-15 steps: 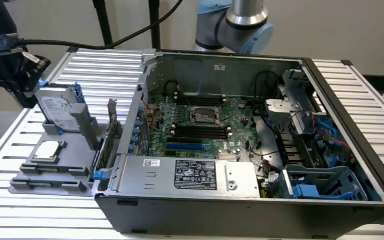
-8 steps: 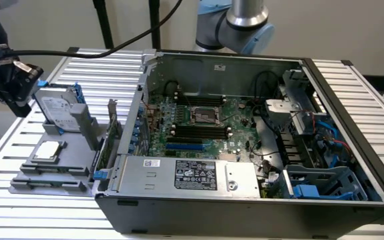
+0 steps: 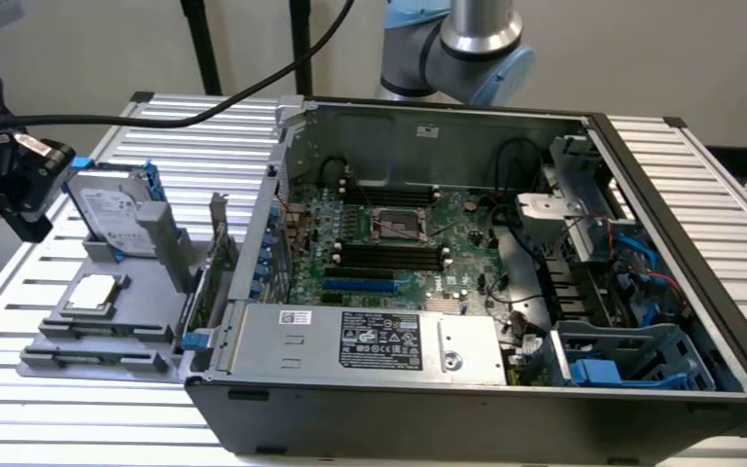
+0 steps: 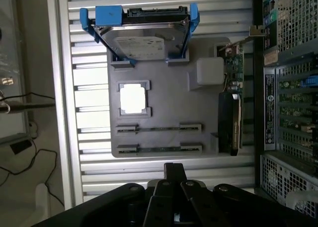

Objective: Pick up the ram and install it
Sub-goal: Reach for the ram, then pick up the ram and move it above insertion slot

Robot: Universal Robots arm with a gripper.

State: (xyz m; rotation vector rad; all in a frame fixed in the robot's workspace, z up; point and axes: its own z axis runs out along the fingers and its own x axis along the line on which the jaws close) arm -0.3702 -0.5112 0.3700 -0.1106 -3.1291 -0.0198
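Although they are pressed tightly together, nothing is held between the fingers (image 4: 174,176) of the gripper (image 4: 174,166), which is poised above the slatted table (image 4: 89,63), apart from everything on it. Just ahead of the fingertips, the ram (image 4: 159,148) is found standing on edge in the nearest groove of a grey holder (image 4: 164,113), gripped at each end by a grey block. A second stick (image 4: 159,128) is seated parallel to it in the next groove, one step farther from the fingers. Beyond both sticks a pale square chip (image 4: 134,99) is set in a framed recess. Farthest from the fingers, a hard drive (image 4: 144,40) in a blue bracket is propped at the holder's far end. To one side of the fingers, an upright card (image 4: 230,122) with a metal bracket is lodged along the holder's edge, and past it the open case (image 4: 290,88) is placed. Inside the case, black memory slots (image 3: 387,255) are seen on the motherboard (image 3: 465,224), well apart from the fingers.
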